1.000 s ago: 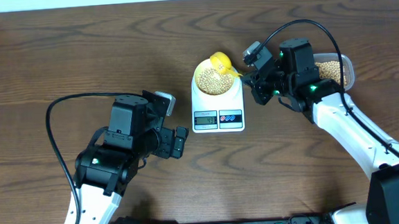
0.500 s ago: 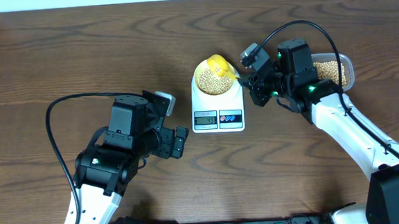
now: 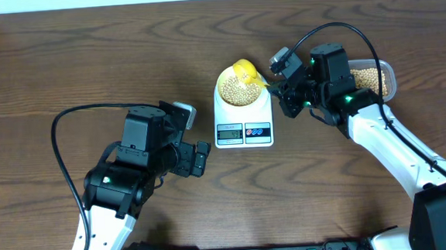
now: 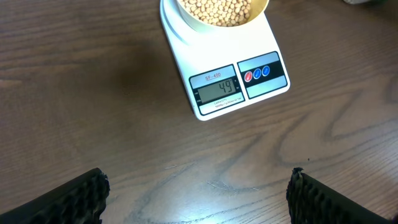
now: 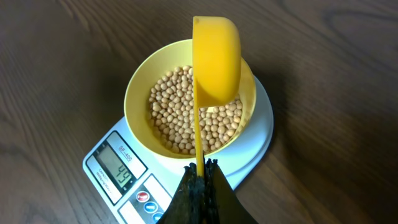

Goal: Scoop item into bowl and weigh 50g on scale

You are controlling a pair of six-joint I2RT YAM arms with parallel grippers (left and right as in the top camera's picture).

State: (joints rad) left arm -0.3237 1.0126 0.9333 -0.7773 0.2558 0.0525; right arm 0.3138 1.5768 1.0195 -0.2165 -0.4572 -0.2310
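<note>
Centrally, tan beans (image 5: 186, 118) are lying heaped in the pale-yellow bowl (image 5: 138, 93), which is sitting on the white scale (image 4: 221, 62), its display showing 49. A yellow scoop (image 5: 216, 56) is hanging tipped on its side over the bowl's rim, hiding part of it, with the right gripper (image 5: 202, 168) pinching its handle. The right arm is partly hiding a clear container (image 3: 392, 70) of beans. The left gripper (image 4: 199, 193) is hovering, spread wide, over the worktop (image 4: 93, 93) before the scale.

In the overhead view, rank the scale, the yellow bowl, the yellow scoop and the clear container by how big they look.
1. scale
2. bowl
3. scoop, clearly the smallest
The clear container is partly hidden. Its visible part looks roughly bowl-sized, so I won't rank it against the bowl.
</note>
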